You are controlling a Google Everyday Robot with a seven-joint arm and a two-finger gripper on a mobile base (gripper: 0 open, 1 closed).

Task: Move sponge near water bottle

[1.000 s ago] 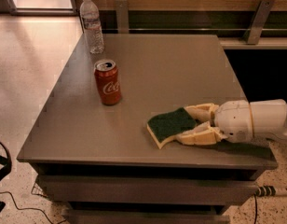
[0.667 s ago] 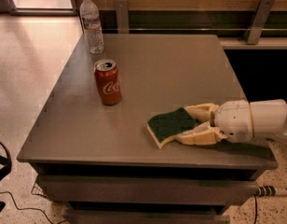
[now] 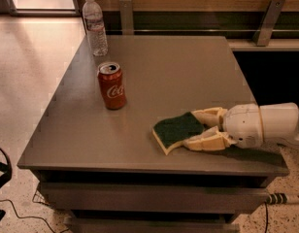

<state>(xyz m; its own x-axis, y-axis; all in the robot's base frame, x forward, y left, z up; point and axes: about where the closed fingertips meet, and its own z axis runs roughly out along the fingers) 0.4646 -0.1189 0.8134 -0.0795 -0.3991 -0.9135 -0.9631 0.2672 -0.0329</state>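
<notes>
The sponge (image 3: 176, 130), dark green on top with pale yellow foam at its near edge, lies on the grey table (image 3: 178, 72) near the front right. My gripper (image 3: 194, 129) reaches in from the right at table level. Its two cream fingers (image 3: 210, 115) sit on either side of the sponge's right end and press against it. The water bottle (image 3: 95, 27), clear with a white cap, stands upright at the table's far left corner, well away from the sponge.
A red Coca-Cola can (image 3: 111, 85) stands upright on the left part of the table, between the bottle and the sponge. A wall rail with metal brackets (image 3: 266, 14) runs behind the table. The floor lies to the left, with cables at the bottom left.
</notes>
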